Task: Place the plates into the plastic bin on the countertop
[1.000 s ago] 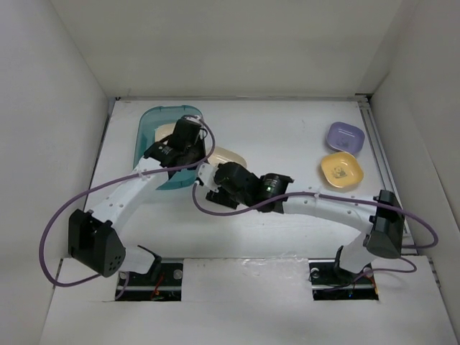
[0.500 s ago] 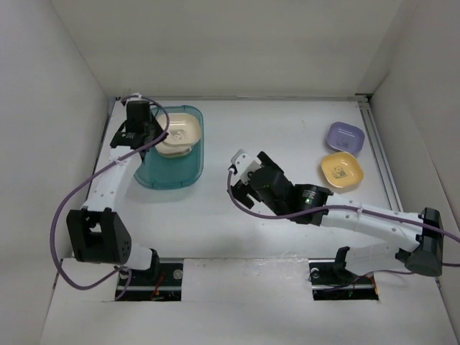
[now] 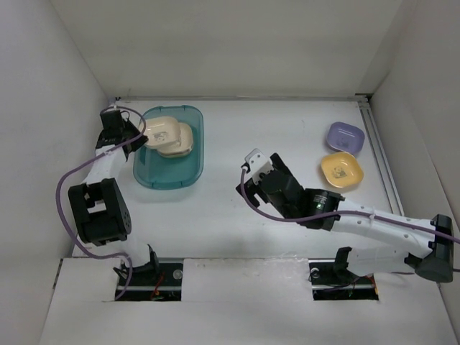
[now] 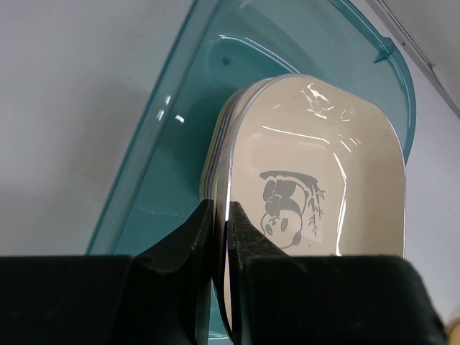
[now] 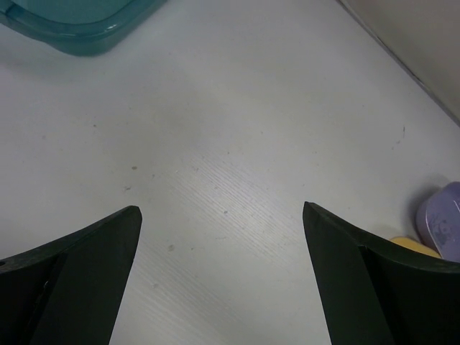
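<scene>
Far left, our left gripper is pinched tight on the rim of a cream panda plate. That plate sits on top of a stack of plates inside the teal plastic bin, back left on the countertop. Around the middle we've got the right gripper hanging over bare white surface, jaws spread wide with nothing between them. Over on the right, 2 more sit out on the counter: a lavender plate just behind a yellow plate.
</scene>
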Motion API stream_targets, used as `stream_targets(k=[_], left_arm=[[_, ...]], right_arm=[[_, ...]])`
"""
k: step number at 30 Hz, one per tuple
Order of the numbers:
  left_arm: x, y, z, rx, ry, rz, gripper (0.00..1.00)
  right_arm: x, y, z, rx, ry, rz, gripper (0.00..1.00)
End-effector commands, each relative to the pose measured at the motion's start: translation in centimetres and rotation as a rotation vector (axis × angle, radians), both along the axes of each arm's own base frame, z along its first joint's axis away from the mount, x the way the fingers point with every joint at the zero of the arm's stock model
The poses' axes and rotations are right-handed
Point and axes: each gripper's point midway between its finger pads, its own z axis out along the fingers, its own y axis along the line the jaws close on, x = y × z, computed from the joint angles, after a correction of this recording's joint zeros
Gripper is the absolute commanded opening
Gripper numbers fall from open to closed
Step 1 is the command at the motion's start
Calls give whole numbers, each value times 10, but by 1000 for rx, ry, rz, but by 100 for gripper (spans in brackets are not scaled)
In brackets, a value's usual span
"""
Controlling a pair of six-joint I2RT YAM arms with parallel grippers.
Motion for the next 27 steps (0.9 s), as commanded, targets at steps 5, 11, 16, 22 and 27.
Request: stream_targets(k=[5, 11, 16, 22, 27], left_arm=[[36, -4, 14, 0, -66, -75, 0], [48, -8, 7, -25, -57, -104, 0], [47, -19, 19, -22, -83, -128, 55], [36, -33, 73, -5, -207, -153, 100], [4, -52, 150, -10, -386, -227, 100]], right_arm=[[2, 6, 20, 99, -27, -5, 100], [2, 7, 17, 89, -15, -8, 100], [2, 7, 17, 89, -15, -8, 100], [16, -7, 18, 116, -13, -90, 100], [86, -106, 5, 381, 102, -554, 100]])
